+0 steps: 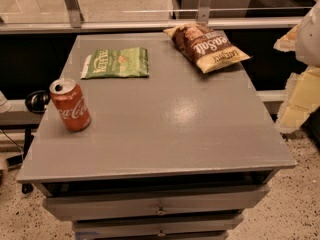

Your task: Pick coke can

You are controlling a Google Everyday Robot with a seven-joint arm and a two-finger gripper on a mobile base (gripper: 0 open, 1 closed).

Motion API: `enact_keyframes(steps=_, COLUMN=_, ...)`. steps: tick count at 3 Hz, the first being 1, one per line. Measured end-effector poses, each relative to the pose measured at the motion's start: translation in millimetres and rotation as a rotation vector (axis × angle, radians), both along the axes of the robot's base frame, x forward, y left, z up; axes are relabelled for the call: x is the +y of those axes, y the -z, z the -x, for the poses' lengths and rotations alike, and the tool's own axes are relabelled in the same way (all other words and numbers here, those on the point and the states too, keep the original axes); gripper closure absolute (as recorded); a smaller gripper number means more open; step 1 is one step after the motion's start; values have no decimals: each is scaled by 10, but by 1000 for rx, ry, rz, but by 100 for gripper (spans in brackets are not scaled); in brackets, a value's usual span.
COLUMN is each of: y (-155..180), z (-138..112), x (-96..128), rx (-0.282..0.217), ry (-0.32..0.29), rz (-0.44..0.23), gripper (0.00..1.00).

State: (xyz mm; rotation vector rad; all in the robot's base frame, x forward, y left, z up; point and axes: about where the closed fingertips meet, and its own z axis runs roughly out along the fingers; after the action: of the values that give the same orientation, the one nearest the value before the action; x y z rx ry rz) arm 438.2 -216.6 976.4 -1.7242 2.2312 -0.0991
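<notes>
The coke can (70,105) is a small red can with white script and a silver top with an open mouth hole. It stands upright near the left edge of the grey cabinet top (175,124). My gripper (301,86) shows as a pale white and yellow shape at the right edge of the view, beyond the cabinet's right side and far from the can. Nothing is seen held in it.
A flat green chip bag (116,62) lies at the back left, behind the can. A brown and yellow chip bag (206,45) lies at the back right. A glass railing (150,14) runs behind the cabinet. Drawers (160,206) sit below the front edge.
</notes>
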Motion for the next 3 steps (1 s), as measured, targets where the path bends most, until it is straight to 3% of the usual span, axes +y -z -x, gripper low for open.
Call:
enact_keyframes(steps=1, y=0, z=0, x=0, rx=0, ry=0, rz=0, gripper=0)
enact_keyframes(steps=2, y=58, z=-92, x=106, rx=-31, ry=-17, rz=-68, gripper=0)
enact_keyframes(steps=3, y=270, z=-282, x=481, rx=-75, ry=-62, rz=-246, gripper=0)
